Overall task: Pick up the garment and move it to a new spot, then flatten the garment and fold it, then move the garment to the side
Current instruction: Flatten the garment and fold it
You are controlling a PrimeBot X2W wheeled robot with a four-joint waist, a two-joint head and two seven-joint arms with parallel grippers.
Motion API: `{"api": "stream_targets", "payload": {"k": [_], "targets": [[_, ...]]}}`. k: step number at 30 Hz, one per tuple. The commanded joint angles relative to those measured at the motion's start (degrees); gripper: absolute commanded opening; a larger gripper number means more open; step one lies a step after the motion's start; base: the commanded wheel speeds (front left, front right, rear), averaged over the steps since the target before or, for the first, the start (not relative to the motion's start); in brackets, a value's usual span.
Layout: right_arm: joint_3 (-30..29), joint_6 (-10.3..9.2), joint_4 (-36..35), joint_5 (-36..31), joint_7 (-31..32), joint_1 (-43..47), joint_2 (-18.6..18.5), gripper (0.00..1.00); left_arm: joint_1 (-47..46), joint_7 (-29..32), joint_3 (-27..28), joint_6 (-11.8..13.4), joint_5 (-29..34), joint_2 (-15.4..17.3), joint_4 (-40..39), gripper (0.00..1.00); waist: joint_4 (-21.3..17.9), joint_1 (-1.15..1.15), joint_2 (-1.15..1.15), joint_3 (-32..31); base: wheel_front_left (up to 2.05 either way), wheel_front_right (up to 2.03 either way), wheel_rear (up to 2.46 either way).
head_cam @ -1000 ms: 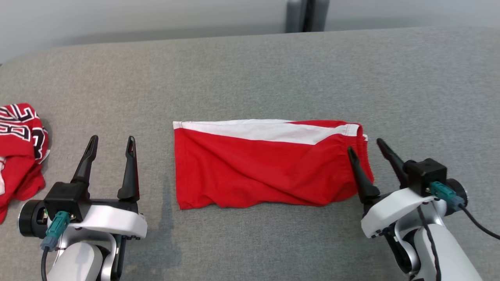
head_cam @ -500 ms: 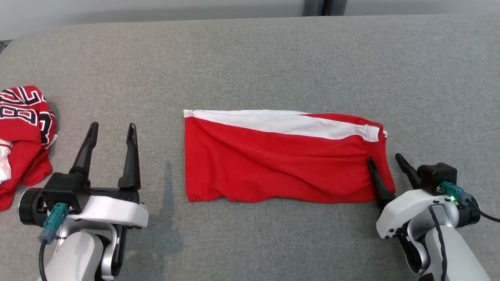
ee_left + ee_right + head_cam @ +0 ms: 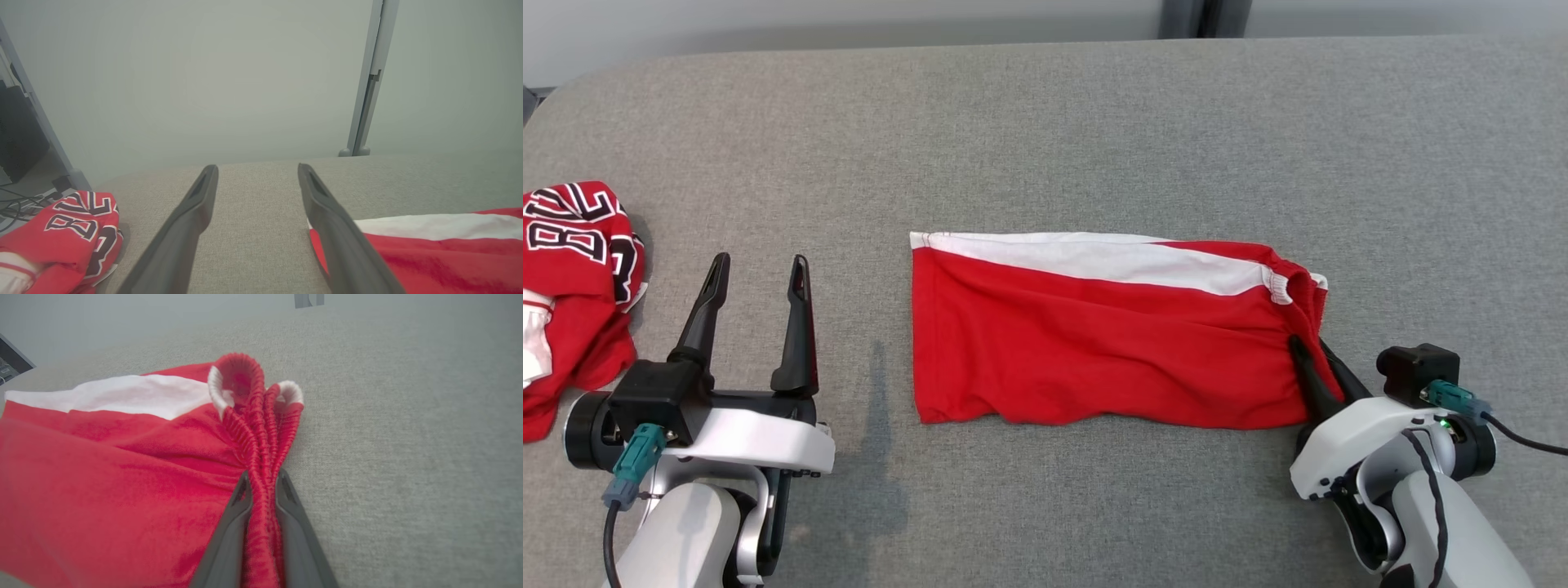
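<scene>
The garment, a pair of red shorts with a white stripe along the far edge, lay in the middle of the grey desk as a flat, rather tidy rectangle. Its layers seemed to lie one on the other, so I judged that the moving to a new spot, the flattening and at least one fold were already done. Some soft wrinkles were visible along its near edge. The right tool was at the right end of the garment, and its two fingers were almost closed on the gathered elastic waistband. In the right wrist view the red ribbed band ran between the fingers and was pinched there, while the rest of the cloth was lying on the desk and nothing was lifted. This looked to me like the start of the last part, carrying the garment to the side, though it could also have been a grip for one more fold; from the pictures I could not decide which. The left tool hovered left of the garment, apart from it, with its fingers wide open and holding nothing. A second red piece, a jersey with dark lettering, lay crumpled at the far left edge of the desk, untouched.
</scene>
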Motion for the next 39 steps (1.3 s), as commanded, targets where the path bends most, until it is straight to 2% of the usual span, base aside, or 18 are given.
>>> {"api": "stream_targets", "payload": {"k": [1, 11, 15, 20, 24, 31, 39], "targets": [[0.1, -0.02, 0.6, 1.2, -0.4, 0.2, -0.7, 0.0, 0.2, -0.4, 0.4, -0.1, -0.1, 0.2, 0.1, 1.0, -0.3, 0.0, 0.0, -0.2, 0.0, 0.0, 0.0], [-5.3, -0.06, -0.7, 3.4, -0.8, 0.8, -5.8, 0.0, 0.5, -0.5, 0.8, 0.1, -0.4, 0.4, -0.8, 1.0, -2.3, 0.0, 0.0, -1.1, 0.0, 0.0, 0.0], [-6.1, -0.06, -1.3, 3.8, -0.1, 0.0, -5.9, 0.0, 0.5, -0.5, 0.9, 0.1, -0.7, 0.5, -0.9, 1.0, -2.9, 0.0, 0.0, -1.1, 0.0, 0.0, 0.0], [-5.2, -0.03, -4.2, 6.2, 1.4, -1.5, -4.1, 0.0, 0.3, -0.1, 0.7, 0.3, -0.6, 0.8, -1.1, 1.0, -3.6, 0.0, 0.0, -1.2, 0.0, 0.0, 0.0], [-2.7, -0.02, -7.6, 5.8, 3.2, -2.9, -2.5, 0.0, 0.3, 0.2, 0.4, 0.4, -0.6, 0.9, -1.7, 1.0, -3.9, 0.0, 0.0, -1.5, 0.0, 0.0, 0.0], [7.2, -0.02, -13.2, 6.9, 6.4, -5.2, -0.3, 0.0, -0.3, 0.9, -0.7, 0.5, -0.1, 0.7, -2.3, 1.0, -2.7, 0.0, 0.0, -1.8, 0.0, 0.0, 0.0], [18.0, -0.02, -11.8, 12.0, 3.9, -8.3, 0.0, 0.0, -1.5, 1.0, -2.2, -0.4, 0.0, 0.1, -1.8, 1.0, -0.1, 0.0, 0.0, -1.2, 0.0, 0.0, 0.0]]}}
